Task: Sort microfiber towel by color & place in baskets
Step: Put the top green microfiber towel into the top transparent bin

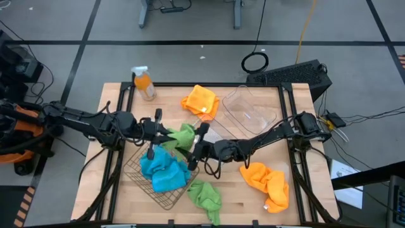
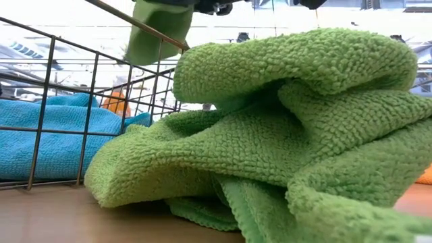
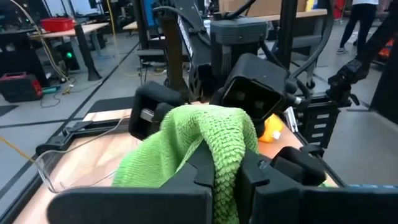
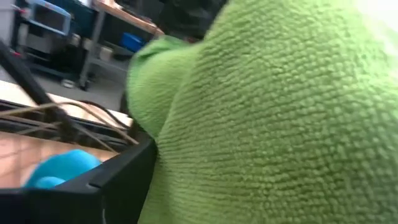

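Above the wire basket (image 1: 166, 180), the left pincer (image 1: 166, 135) is clamped on a green towel (image 1: 183, 136), while the right pincer (image 1: 197, 147) crowds against the same cloth with fingers apart. Two blue towels (image 1: 163, 170) lie in that basket. Around it on the worktop (image 1: 114, 95) sit another green towel (image 1: 205, 197), two orange towels (image 1: 201, 100), a clear tub (image 1: 249, 109) and a spray bottle (image 1: 144, 83).
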Motion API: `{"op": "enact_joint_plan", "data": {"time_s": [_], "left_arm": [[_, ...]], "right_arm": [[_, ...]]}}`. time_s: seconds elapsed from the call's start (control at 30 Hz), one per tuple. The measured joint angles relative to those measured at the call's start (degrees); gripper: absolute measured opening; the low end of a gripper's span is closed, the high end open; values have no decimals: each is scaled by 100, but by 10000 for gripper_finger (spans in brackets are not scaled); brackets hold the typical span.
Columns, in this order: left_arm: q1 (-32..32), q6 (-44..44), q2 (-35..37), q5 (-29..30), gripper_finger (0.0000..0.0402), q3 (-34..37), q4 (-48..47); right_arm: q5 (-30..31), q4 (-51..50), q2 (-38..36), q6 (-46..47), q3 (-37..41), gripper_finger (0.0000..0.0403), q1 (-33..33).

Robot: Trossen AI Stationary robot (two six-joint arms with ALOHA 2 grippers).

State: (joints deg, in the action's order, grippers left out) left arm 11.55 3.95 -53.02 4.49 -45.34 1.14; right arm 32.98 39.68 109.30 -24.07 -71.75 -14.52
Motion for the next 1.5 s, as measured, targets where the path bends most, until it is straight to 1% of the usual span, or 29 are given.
{"op": "enact_joint_plan", "data": {"time_s": [0.1,0.2,0.53,0.63,0.67,0.7,0.83,0.93,1.1,1.27,1.4,1.5], "left_arm": [[0,84,-2,0,20,0,-17],[-3,142,-2,28,28,0,-90],[-151,131,-11,355,37,0,-713],[-162,100,-91,397,37,-2,-752],[-162,85,-119,397,38,-2,-752],[-162,35,-152,398,38,-2,-748],[-164,-170,-326,411,38,-7,-749],[-162,-351,-379,409,40,-7,-745],[-124,-460,-354,295,69,-7,-906],[-125,-512,37,362,96,-12,-1182],[-131,-513,494,403,102,-143,-1431],[-125,-517,808,397,102,-149,-1454]], "right_arm": [[-25,-4,0,28,0,313,-48],[-18,-30,0,-62,0,272,-127],[15,-12,-11,-405,0,71,-365],[30,0,-11,-415,0,21,-376],[30,-4,-11,-427,0,13,-380],[26,-6,-11,-425,0,10,-380],[20,-29,-11,-379,0,20,-381],[17,-33,-11,-370,0,17,-398],[-37,-62,-15,-366,0,6,-456],[-38,-219,-27,-392,-2,6,-595],[-20,-538,-52,-386,-7,6,-698],[-10,-811,-162,-148,-7,6,-714]]}}
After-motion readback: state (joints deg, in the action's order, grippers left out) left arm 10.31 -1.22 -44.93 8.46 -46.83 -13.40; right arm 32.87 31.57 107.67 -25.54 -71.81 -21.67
